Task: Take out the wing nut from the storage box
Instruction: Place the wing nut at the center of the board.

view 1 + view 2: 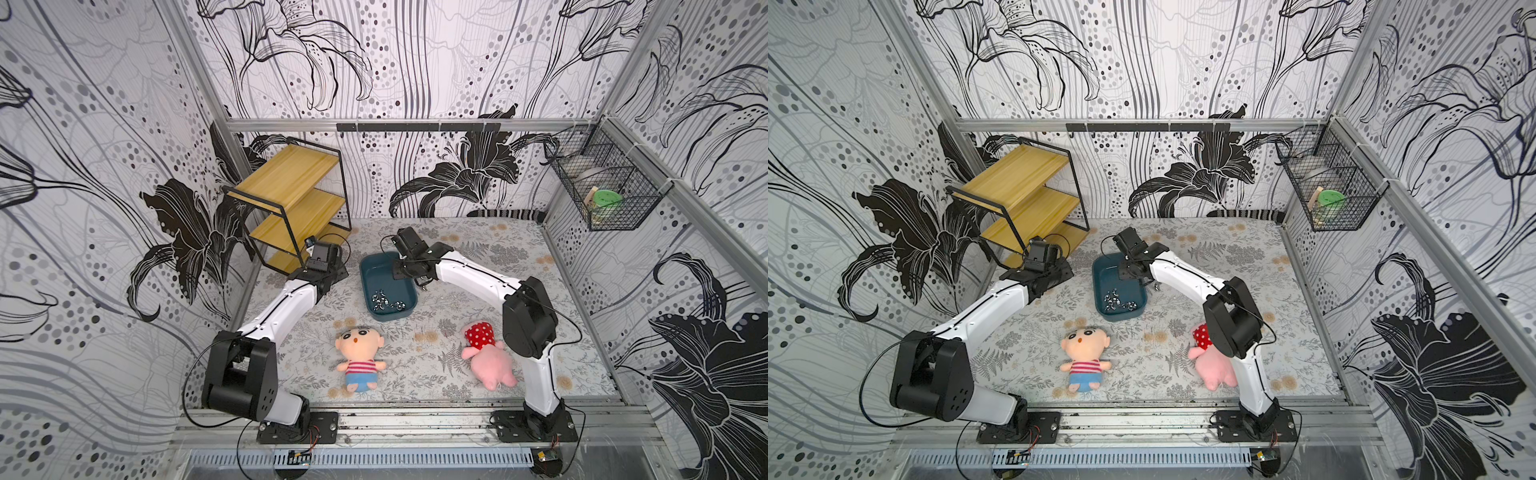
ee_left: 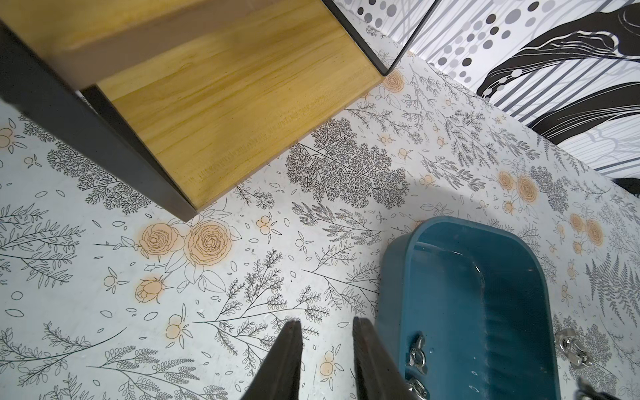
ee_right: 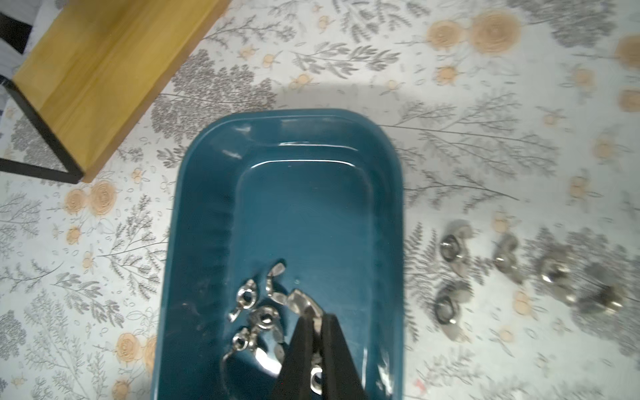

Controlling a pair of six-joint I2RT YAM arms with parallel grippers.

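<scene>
Right gripper (image 3: 316, 318) is clamped on a small silver metal wing nut (image 3: 300, 302) inside the dark teal rounded plastic storage box (image 3: 204, 214). My left gripper (image 2: 326, 323) sits parted and empty, just beside the box.

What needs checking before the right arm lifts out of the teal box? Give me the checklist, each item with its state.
1. Right gripper shut on a wing nut: ok.
2. Grip firm: cannot tell; only one wing seems to sit between the tips.
3. Held nut free of the pile in the storage box: cannot tell; they lie close together.
4. Left gripper out of the way: ok; open, empty, outside the box wall.
5. Room on the mat beside the loose nuts: ok.
</scene>
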